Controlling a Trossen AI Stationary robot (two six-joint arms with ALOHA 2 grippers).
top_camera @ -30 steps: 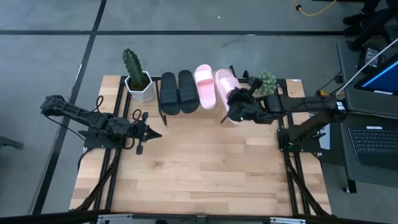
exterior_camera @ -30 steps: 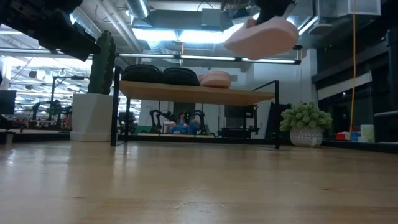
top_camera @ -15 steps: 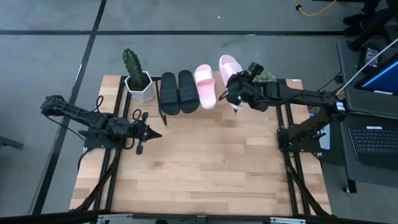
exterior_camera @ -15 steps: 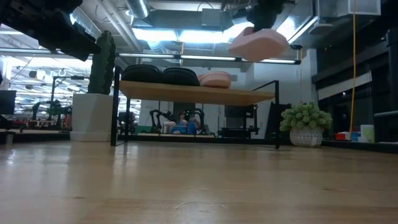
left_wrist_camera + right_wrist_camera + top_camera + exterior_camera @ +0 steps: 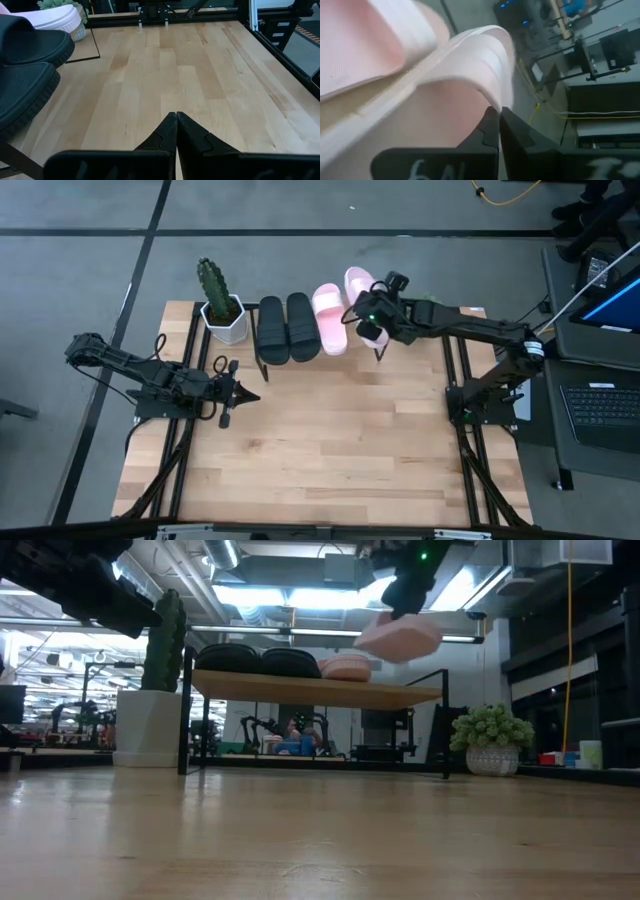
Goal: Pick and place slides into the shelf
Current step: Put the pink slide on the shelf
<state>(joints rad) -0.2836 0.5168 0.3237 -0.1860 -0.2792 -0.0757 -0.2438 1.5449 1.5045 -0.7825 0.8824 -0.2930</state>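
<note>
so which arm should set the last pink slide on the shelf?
Right. Its end effector already grips the pink slide above the shelf, beside the other pink one. The left end effector sits shut, low over the table.

The high cam looked straight down on the whole desk (image 5: 330,440), far enough to take in both arms and floor around. The low cam sat at desk-top height near the front edge, facing level twd the back edge and the room behind. Both showed the shelf (image 5: 300,358) and cactus (image 5: 212,282) at the back edge. The left wrist cam looked low across the boards, close to the shelf's end. The right wrist cam was very near a pink slide (image 5: 405,85), room beyond.
</note>
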